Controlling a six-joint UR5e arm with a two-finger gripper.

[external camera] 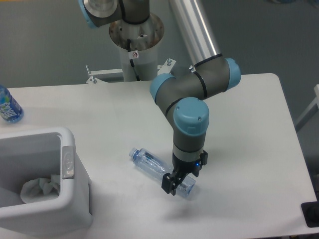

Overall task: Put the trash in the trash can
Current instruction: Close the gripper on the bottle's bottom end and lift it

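Note:
The clear plastic bottle [154, 164] with a bluish cap lies on the white table, cap toward the upper left. My gripper [178, 183] is down over its base end, with the fingers open above the bottle, which still rests on the table. The white wrinkly wad [42, 186] lies inside the trash can [67, 137], a large white bin with a grey handle plate [68, 162] at the table's front left. I cannot see a green mark on the wad from here.
A bottle with a bright blue label [7, 107] stands at the far left edge of the table. The robot's base column [137, 45] rises at the back centre. The table's front edge runs well below the gripper.

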